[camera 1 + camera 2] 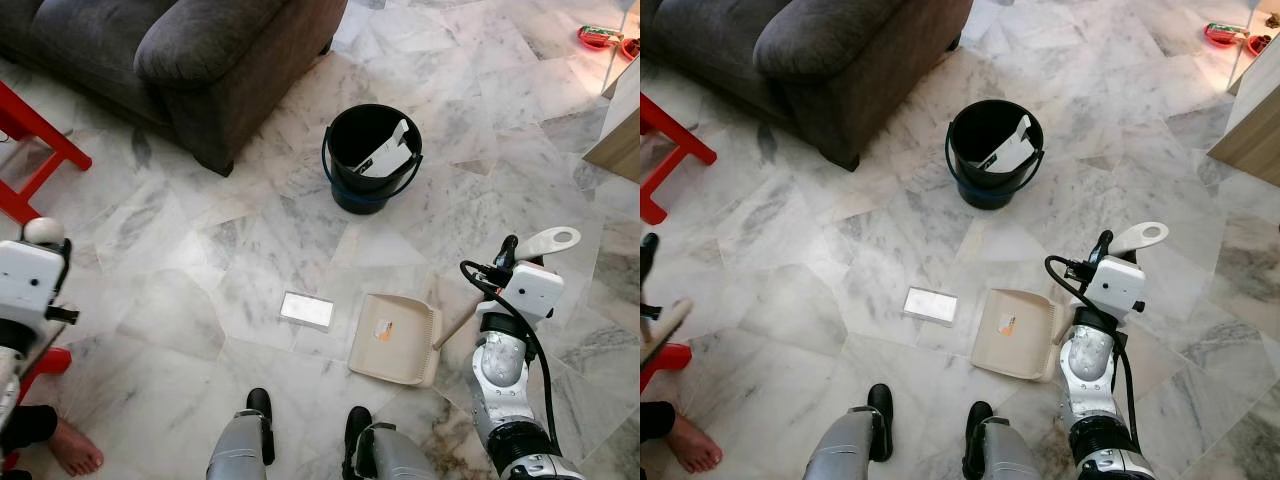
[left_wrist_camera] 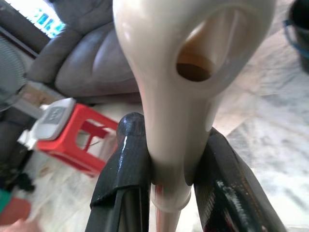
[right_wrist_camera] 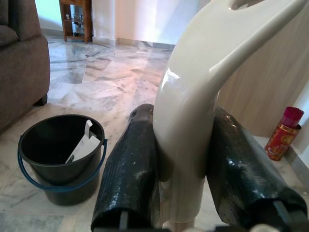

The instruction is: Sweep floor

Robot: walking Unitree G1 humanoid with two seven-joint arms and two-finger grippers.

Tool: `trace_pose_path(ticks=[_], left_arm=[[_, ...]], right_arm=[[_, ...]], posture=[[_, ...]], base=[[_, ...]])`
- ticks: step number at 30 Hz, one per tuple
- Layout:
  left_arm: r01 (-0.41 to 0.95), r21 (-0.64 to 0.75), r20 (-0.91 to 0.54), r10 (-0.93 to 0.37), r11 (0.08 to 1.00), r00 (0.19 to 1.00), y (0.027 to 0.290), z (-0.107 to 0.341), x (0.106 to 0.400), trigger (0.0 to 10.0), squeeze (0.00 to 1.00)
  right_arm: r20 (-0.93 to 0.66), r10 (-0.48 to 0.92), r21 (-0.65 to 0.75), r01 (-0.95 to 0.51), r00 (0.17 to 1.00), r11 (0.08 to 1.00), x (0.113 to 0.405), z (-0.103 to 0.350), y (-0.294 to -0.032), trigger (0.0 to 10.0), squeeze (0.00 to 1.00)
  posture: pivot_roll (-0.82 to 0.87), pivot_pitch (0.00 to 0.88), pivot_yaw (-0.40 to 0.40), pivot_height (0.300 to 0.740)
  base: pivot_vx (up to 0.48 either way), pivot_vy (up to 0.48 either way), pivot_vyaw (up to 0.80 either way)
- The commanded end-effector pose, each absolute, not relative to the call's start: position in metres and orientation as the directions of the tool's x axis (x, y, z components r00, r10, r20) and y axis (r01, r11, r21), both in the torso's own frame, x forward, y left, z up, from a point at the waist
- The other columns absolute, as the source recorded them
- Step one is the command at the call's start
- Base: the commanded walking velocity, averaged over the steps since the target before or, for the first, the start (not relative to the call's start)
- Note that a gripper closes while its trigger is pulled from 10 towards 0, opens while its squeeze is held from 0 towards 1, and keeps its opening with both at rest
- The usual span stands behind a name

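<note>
Right tool (image 3: 181,193) clamps the dustpan (image 1: 395,338) handle; left tool (image 2: 169,188) clamps a cream handle (red stool (image 2: 72,140) behind). Bucket (image 1: 372,157) beyond.

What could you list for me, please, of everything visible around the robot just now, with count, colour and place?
Bucket: one, black, blue handle, on the floor ahead, white carton inside.
Dustpan: one, cream, on the floor near the feet; handle held by the right end effector.
Paper piece: one, white, flat on the floor, left of the dustpan, apart from it.
Sofa: one, dark grey, far left.
Stools: two, red, left.
Can: one, red, by the wooden cabinet.
Broom handle: one, cream, in the left end effector.
Person's foot: one, bare, lower left.
Left end effector: shut on the broom handle.
Right end effector: shut on the dustpan handle.
</note>
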State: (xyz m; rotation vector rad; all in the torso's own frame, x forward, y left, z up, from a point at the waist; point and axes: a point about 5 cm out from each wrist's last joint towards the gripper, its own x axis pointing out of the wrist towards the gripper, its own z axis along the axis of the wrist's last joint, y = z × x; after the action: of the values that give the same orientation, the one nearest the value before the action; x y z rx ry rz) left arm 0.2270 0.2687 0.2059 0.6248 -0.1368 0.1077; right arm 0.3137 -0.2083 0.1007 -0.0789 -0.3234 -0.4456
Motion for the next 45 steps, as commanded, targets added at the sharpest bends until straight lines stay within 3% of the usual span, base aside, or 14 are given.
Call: trace_pose_path(ticks=[1, 5, 10, 20, 26, 36, 45], left_arm=[[-0.17, 0.596, 0.246, 0.023, 0.785, 0.969, 0.256, 0.216, 0.226, 10.0, 0.0], [-0.101, 0.536, 0.231, -0.031, 0.838, 0.972, 0.241, 0.209, 0.228, 10.0, 0.0], [-0.09, 0.423, 0.218, -0.005, 0.901, 0.976, 0.237, 0.2, 0.23, 10.0, 0.0], [-0.075, 0.264, 0.204, 0.021, 0.961, 0.979, 0.235, 0.191, 0.233, 10.0, 0.0], [-0.115, 0.167, 0.179, 0.085, 0.979, 0.98, 0.247, 0.186, 0.231, 10.0, 0.0], [-0.125, 0.362, 0.2, 0.054, 0.924, 0.978, 0.247, 0.189, 0.232, 10.0, 0.0], [-0.124, 0.417, 0.209, 0.038, 0.9, 0.977, 0.242, 0.189, 0.235, 10.0, 0.0]], right_arm=[[0.244, -0.41, -0.031, 0.43, 0.879, 0.902, 0.306, 0.082, -0.208, 10.0, 0.0], [0.242, -0.408, -0.032, 0.428, 0.88, 0.903, 0.306, 0.082, -0.208, 10.0, 0.0], [0.243, -0.408, -0.029, 0.427, 0.88, 0.904, 0.306, 0.082, -0.208, 10.0, 0.0], [0.241, -0.407, -0.026, 0.425, 0.881, 0.905, 0.305, 0.081, -0.208, 10.0, 0.0], [0.241, -0.408, -0.027, 0.426, 0.881, 0.904, 0.305, 0.081, -0.209, 10.0, 0.0], [0.243, -0.406, -0.025, 0.424, 0.881, 0.905, 0.305, 0.082, -0.209, 10.0, 0.0], [0.242, -0.405, -0.028, 0.424, 0.882, 0.905, 0.306, 0.082, -0.21, 10.0, 0.0]], posture=[[0.26, 0.416, -0.001, 0.74], [0.26, 0.418, 0.0, 0.74], [0.25, 0.419, 0.0, 0.74], [0.25, 0.421, 0.002, 0.74], [0.25, 0.421, 0.002, 0.74], [0.25, 0.421, 0.0, 0.74], [0.24, 0.419, -0.001, 0.74]], base=[[0.0, 0.0, 0.0], [0.0, 0.0, 0.0], [0.0, 0.0, 0.0], [0.0, 0.0, 0.0], [0.0, 0.0, 0.0], [0.0, 0.0, 0.0], [0.0, 0.0, 0.0]])
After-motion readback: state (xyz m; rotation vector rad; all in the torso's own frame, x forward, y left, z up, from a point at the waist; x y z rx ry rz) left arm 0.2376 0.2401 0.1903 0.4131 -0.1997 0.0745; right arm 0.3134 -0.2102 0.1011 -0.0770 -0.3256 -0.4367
